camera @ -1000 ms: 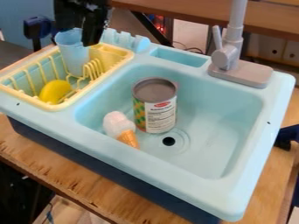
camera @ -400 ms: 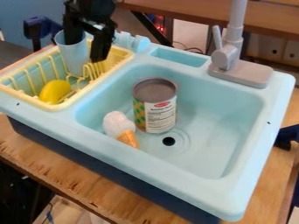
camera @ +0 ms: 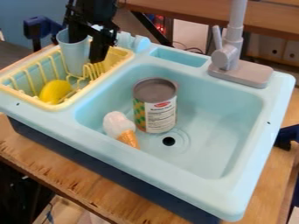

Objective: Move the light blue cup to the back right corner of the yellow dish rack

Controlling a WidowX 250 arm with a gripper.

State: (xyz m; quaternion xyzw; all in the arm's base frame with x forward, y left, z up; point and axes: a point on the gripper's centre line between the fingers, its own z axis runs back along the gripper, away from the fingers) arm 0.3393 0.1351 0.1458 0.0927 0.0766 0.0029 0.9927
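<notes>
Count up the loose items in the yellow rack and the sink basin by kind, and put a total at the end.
Cup, in the rack: 1, light blue
Rounded yellow item, in the rack: 1
Can, in the basin: 1
Toy ice cream cone, in the basin: 1
Total: 4

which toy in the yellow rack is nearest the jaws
The tall pale blue cup, right at the open jaws; the rounded yellow toy lies lower down, farther from them.

a can (camera: 155, 107) and an ice-cream cone (camera: 120, 129) are in the sink (camera: 219, 113).
</notes>
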